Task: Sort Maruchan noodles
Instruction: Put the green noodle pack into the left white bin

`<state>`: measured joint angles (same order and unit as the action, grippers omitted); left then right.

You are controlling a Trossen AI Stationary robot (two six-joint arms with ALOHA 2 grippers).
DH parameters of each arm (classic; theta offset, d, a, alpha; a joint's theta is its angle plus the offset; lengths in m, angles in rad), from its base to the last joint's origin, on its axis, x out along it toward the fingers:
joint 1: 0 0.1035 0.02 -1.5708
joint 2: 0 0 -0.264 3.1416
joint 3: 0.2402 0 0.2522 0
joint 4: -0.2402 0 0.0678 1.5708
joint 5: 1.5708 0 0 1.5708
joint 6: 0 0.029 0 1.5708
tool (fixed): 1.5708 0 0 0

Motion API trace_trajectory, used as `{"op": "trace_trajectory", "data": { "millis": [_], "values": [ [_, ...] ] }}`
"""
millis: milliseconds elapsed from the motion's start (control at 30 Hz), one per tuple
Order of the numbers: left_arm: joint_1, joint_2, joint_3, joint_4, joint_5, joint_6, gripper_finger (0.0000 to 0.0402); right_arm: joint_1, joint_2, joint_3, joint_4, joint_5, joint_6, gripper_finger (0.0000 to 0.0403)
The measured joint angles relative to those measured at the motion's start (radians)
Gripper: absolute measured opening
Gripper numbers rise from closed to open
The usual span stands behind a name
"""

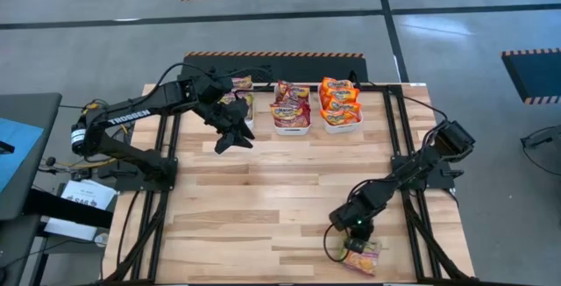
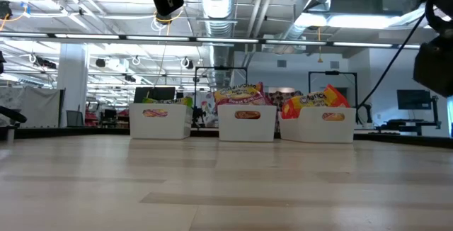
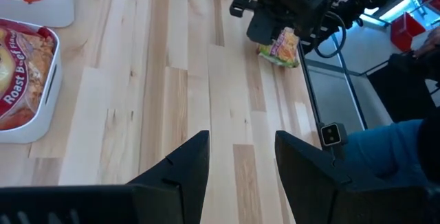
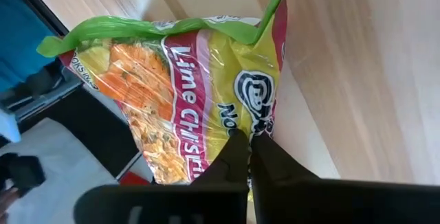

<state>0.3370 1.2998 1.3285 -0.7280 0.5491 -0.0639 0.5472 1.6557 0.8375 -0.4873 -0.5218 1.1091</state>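
The noodle packet was yellow with green and maroon trim; the bins white; the counter pale striped wood.

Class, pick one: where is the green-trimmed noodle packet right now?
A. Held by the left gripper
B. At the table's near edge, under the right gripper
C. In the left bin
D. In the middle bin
B: the high view shows the green-trimmed noodle packet at the near edge under the right gripper, whose fingers are shut on it.

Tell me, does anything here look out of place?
One green-edged packet lies alone at the table's near edge, far from the three bins. The right gripper is shut on it.
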Motion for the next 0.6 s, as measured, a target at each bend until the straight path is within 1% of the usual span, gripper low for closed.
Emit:
{"op": "trace_trajectory", "data": {
  "millis": [100, 267, 400, 600],
  "values": [
    [0.0, 0.0, 0.0, 0.0, 0.001, -0.008, 0.0151, 0.0, -0.001, 0.036, -0.01, 0.038, 0.001, 0.0006],
    [0.002, 0.0, 0.0, -0.001, 0.031, -0.028, 0.0151, -0.013, -0.005, 0.135, -0.095, 0.153, -0.015, 0.0005],
    [0.005, 0.0, 0.0, -0.02, 0.038, -0.05, 0.0151, -0.044, -0.005, 0.216, -0.172, 0.236, -0.067, 0.0005],
    [0.029, 0.0, 0.0, -0.066, 0.041, -0.079, 0.0151, -0.124, -0.006, 0.338, -0.296, 0.347, -0.18, 0.0005]
  ]
}}
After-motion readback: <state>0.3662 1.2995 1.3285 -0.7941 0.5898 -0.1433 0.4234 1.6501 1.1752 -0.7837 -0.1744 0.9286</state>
